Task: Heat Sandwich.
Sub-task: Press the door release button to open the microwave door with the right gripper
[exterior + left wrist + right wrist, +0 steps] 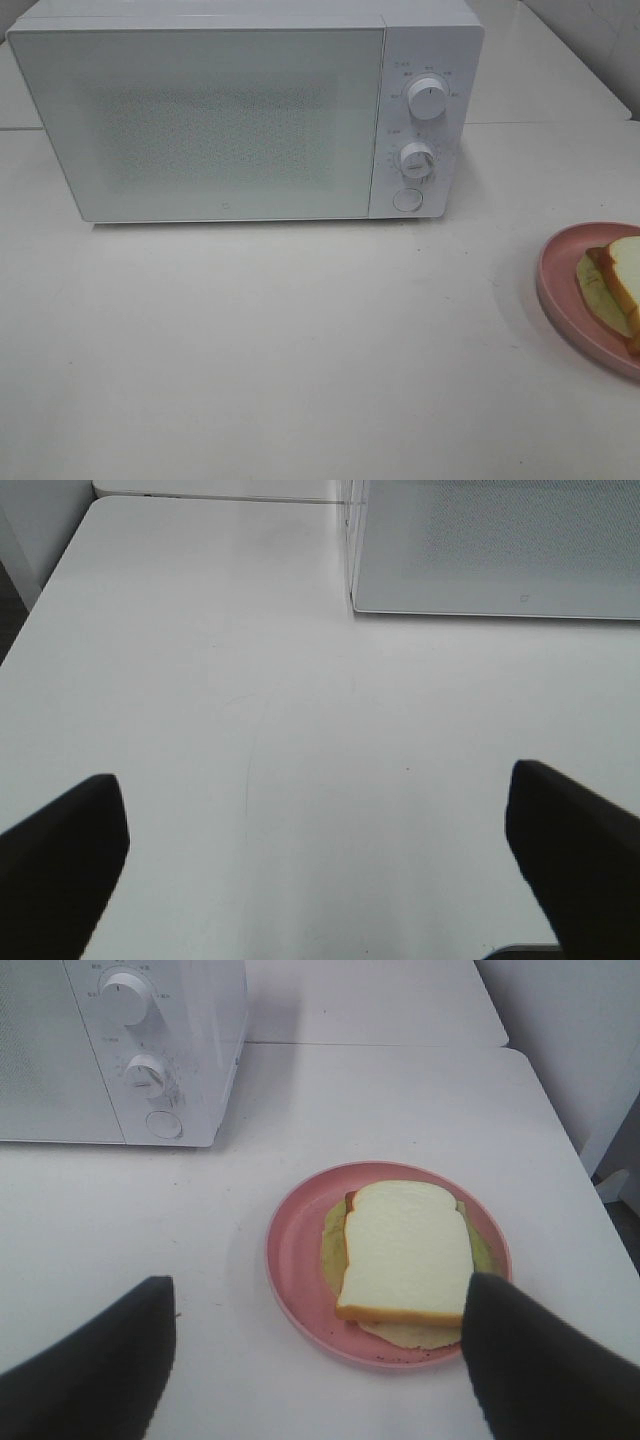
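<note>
The sandwich [405,1250] lies on a round pink plate [295,1260] on the white table, white bread on top with pale green lettuce showing at its edges. In the high view the sandwich [615,280] and plate [555,285] are cut off at the right edge. The white microwave [240,110] stands at the back with its door shut. My right gripper [320,1360] hovers open just short of the plate, nothing between its fingers. My left gripper [315,860] is open over bare table, short of the microwave's [500,550] front left corner. Neither gripper shows in the high view.
The microwave's panel carries two knobs [428,100] [417,160] and a round button [406,200]. The table [300,340] ends at a left edge [40,590] and a right edge [560,1140] beside a wall.
</note>
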Robot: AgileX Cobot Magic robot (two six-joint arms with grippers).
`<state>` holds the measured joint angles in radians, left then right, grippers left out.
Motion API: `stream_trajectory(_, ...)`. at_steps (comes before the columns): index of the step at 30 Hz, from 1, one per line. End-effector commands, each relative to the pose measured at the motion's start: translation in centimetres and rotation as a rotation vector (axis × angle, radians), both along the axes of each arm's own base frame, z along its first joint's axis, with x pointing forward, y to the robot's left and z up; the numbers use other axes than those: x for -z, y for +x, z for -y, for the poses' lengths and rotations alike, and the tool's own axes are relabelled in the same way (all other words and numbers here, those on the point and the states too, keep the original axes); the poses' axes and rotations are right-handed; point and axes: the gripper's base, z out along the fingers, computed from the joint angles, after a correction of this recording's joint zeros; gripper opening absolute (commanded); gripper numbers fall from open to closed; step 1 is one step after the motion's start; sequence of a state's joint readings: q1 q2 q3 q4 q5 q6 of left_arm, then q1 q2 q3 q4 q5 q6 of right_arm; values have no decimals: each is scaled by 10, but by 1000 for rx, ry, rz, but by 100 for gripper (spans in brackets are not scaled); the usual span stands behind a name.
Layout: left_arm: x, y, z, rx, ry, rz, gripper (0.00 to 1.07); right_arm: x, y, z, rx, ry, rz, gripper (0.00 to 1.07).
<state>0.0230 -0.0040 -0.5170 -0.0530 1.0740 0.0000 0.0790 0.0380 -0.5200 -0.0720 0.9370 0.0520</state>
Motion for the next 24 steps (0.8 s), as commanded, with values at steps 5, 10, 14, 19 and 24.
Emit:
stream_trajectory(5, 0, -4, 0, -2, 0, 33, 98, -11, 24, -2, -3, -9, 14, 76)
stream_trajectory(10, 0, -4, 0, -2, 0, 33, 98, -11, 47, -4, -9, -13, -21, 76)
stream_trajectory(14, 0, -4, 0, -2, 0, 33, 98, -7, 61, -6, -14, -16, -30, 76)
stream_trajectory(19, 0, -4, 0, -2, 0, 33, 98, -2, 80, -7, -22, -18, -29, 76)
stream_trajectory(24, 0, -4, 0, -2, 0, 33, 98, 0, 98, -9, -28, -19, -30, 76)
